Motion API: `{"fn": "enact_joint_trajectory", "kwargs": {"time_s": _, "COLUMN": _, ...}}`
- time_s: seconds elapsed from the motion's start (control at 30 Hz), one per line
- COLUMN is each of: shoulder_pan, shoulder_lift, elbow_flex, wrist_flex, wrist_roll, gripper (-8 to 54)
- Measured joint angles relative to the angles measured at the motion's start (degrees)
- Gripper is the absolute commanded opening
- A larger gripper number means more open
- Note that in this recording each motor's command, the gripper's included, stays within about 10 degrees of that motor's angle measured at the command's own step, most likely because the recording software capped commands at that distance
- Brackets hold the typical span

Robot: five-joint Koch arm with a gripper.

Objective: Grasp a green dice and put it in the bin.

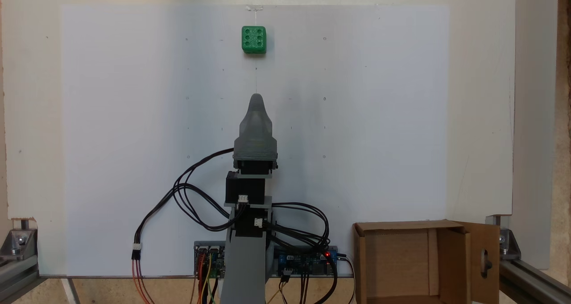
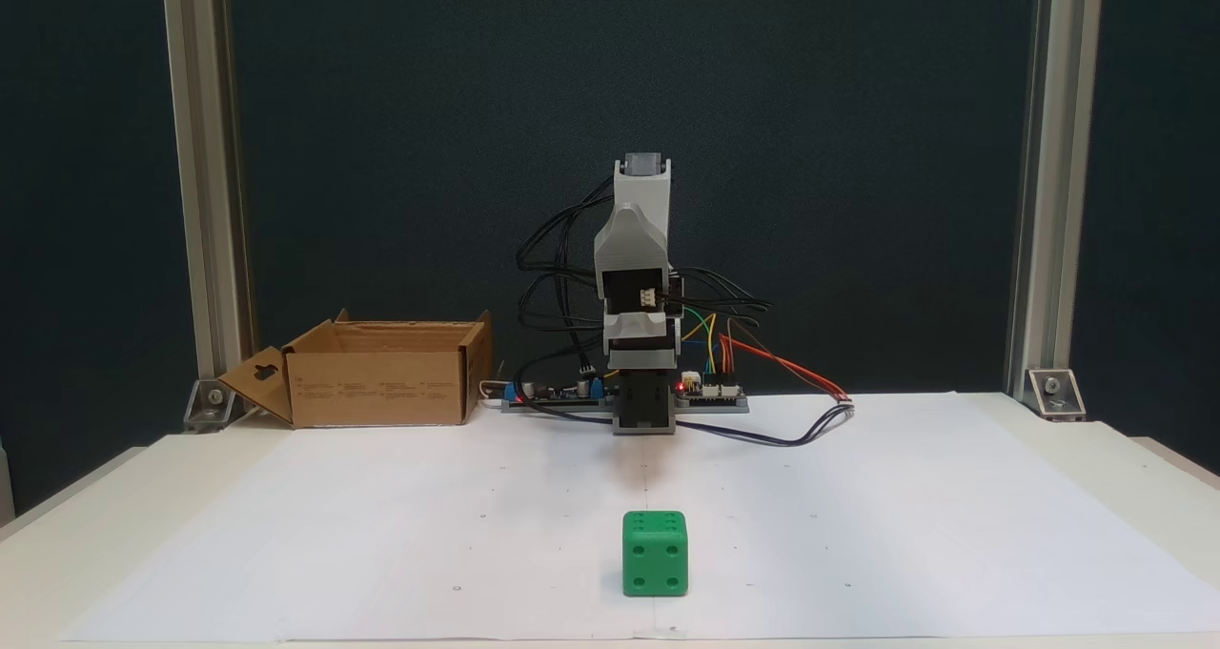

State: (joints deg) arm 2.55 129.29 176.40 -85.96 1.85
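The green dice [image 1: 254, 39] lies on the white paper sheet, far out in front of the arm and in line with it. In another fixed view the green dice [image 2: 655, 553] sits near the front edge of the sheet. My gripper [image 1: 256, 97] is folded in over the arm's base, its grey tip pointing at the dice from well short of it. From the front, my gripper [image 2: 639, 344] faces the camera with its jaws part open and nothing between them. The bin [image 1: 424, 259], an open brown cardboard box, stands beside the arm's base; the bin [image 2: 381, 373] has a slotted flap.
The white paper sheet [image 1: 134, 139] covers most of the table. Black and coloured cables [image 1: 187, 197] and circuit boards [image 2: 710, 394] lie around the arm's base. Aluminium frame posts [image 2: 1039, 201] stand at the table's corners.
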Motion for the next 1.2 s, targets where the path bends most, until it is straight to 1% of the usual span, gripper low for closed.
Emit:
{"fn": "enact_joint_trajectory", "kwargs": {"time_s": 0.17, "shoulder_pan": 2.1, "shoulder_lift": 0.1, "elbow_flex": 0.1, "wrist_flex": -1.1, "wrist_roll": 0.0, "gripper": 44.6}}
{"fn": "enact_joint_trajectory", "kwargs": {"time_s": 1.2, "shoulder_pan": 2.2, "shoulder_lift": 0.0, "elbow_flex": 0.0, "wrist_flex": -1.2, "wrist_roll": 0.0, "gripper": 44.6}}
